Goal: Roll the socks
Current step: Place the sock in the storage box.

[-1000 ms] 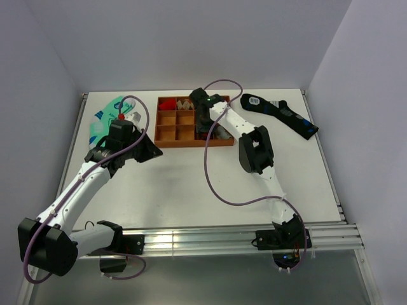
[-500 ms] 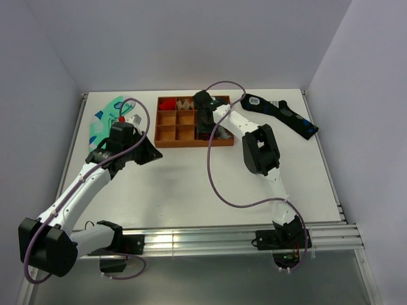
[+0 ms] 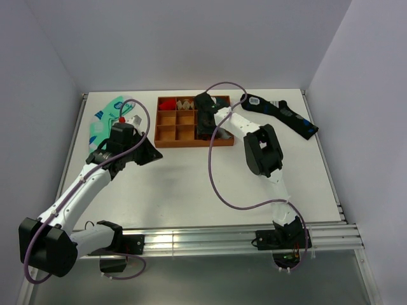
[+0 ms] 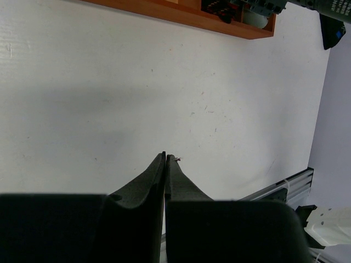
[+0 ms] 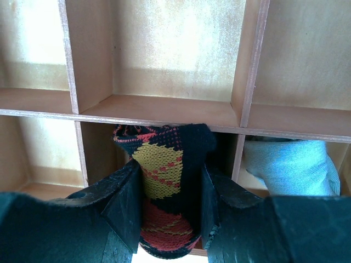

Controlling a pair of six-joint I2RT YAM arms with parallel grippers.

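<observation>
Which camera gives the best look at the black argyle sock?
The right wrist view: the argyle sock fills the centre, clamped in the right gripper over the wooden tray. In the top view the gripper hides it; the left wrist view shows only the tray's edge, sock indistinct.

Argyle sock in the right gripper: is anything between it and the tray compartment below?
Nothing visible. The right gripper holds the argyle sock at one wooden tray compartment; the pale blue sock lies in the neighbouring one.
</observation>
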